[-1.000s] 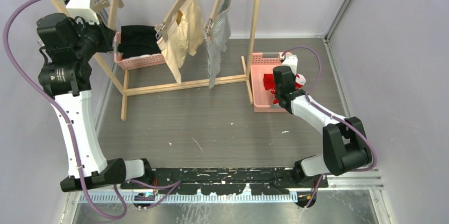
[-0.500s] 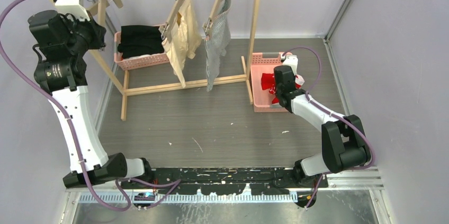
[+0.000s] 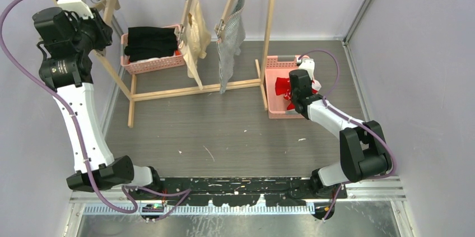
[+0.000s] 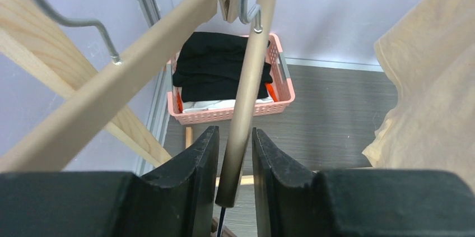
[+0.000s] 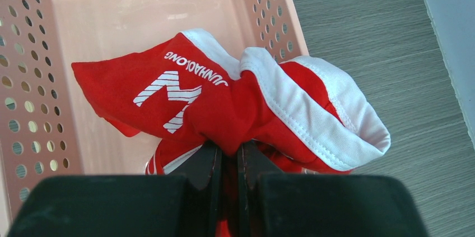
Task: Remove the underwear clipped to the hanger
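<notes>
From where I stand, with the arm bases at six o'clock, the left gripper (image 4: 234,134) is raised at about ten o'clock. It is up by the pale wooden clothes rack (image 3: 273,13), jaws released and parted on either side of the slanted bar of a bare wooden hanger (image 4: 249,80), with slim gaps both sides. At about two o'clock on the grey wood-grain tabletop (image 3: 224,130) the right gripper (image 5: 229,153) is clenched on the red boxer briefs with white trim and lettering (image 5: 168,88). They are bunched over a perforated pink plastic basket (image 5: 140,13). Towards twelve o'clock the cream-beige briefs (image 3: 196,29) and the grey fine-striped briefs (image 3: 229,46) hang side by side, clipped to hangers on the rail. Behind the rack at eleven o'clock, a second pink basket (image 4: 224,115) holds folded black clothes (image 4: 218,63).
</notes>
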Tool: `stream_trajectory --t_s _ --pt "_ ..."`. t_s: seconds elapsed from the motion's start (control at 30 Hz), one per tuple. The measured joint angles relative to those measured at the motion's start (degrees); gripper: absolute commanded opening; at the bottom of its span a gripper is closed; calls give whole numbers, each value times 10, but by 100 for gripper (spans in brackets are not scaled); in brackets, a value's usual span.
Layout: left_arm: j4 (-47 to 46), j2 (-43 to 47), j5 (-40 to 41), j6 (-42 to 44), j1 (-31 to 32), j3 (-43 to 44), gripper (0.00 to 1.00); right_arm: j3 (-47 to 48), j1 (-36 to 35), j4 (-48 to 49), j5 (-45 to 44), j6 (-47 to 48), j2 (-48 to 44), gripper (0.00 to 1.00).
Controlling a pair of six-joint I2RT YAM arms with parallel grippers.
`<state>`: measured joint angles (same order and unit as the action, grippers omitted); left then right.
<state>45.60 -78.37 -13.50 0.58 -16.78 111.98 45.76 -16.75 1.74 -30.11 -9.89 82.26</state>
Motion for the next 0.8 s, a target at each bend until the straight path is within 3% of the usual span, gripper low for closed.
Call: stream_trajectory --t_s 0.23,0.43,0.73,0.8 --pt "-13 29 2 -2 0 -6 27 0 0 0 4 -8 2 1" --pt "-17 37 2 -1 0 -2 38 0 0 0 9 -10 3 1" --pt "-15 62 18 7 -1 -2 45 0 0 0 17 -10 3 1" --pt "-15 91 29 14 -1 5 46 0 0 0 21 -10 5 23"
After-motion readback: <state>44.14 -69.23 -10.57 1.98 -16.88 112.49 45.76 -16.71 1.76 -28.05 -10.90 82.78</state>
